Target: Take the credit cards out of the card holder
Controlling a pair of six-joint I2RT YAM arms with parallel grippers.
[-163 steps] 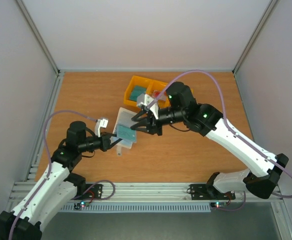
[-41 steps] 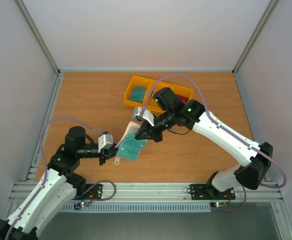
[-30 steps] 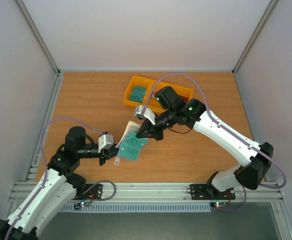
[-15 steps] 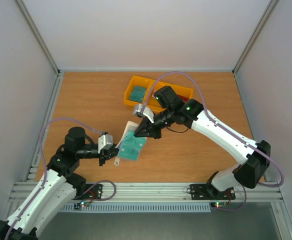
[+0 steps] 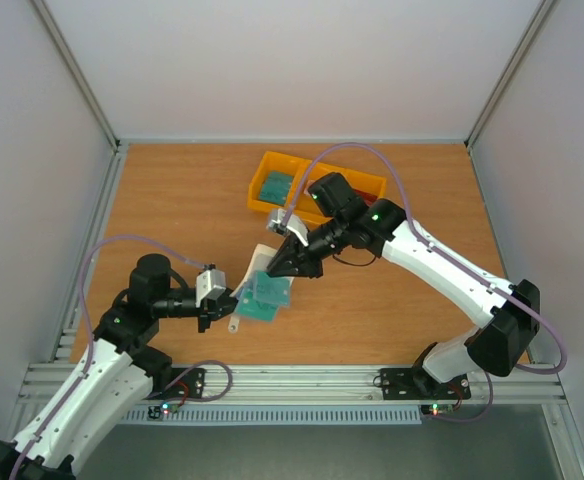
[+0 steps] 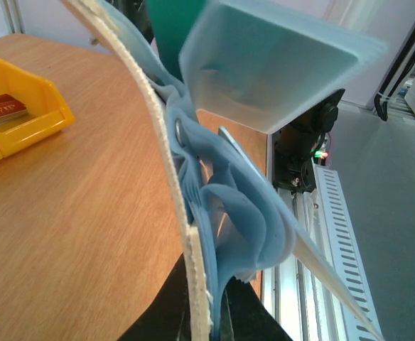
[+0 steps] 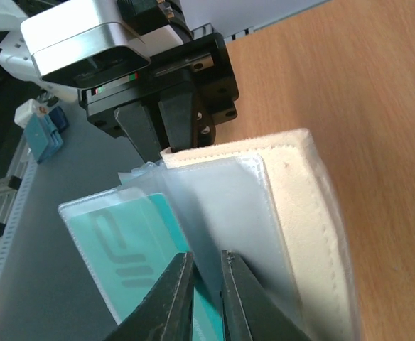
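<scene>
The card holder (image 5: 256,263) hangs tilted above the table, cream outside with blue-grey sleeves (image 6: 246,213) fanned open. My left gripper (image 5: 226,304) is shut on its lower edge (image 6: 199,312). A teal credit card (image 5: 263,294) sits in a clear sleeve (image 7: 133,249). My right gripper (image 5: 278,270) reaches in from the upper right. Its fingertips (image 7: 206,257) stand a narrow gap apart, astride the edge of a translucent sleeve beside the teal card. They do not press on it.
A yellow tray (image 5: 263,163) stands at the back of the table, with a teal card (image 5: 275,185) in its left compartment. The left wrist view shows a dark red card (image 6: 1,108) in another compartment. The right arm crosses over the tray's right part.
The right gripper moved down and its fingers closed a good deal. More of the teal card shows from above. The left gripper kept its hold while moving.
</scene>
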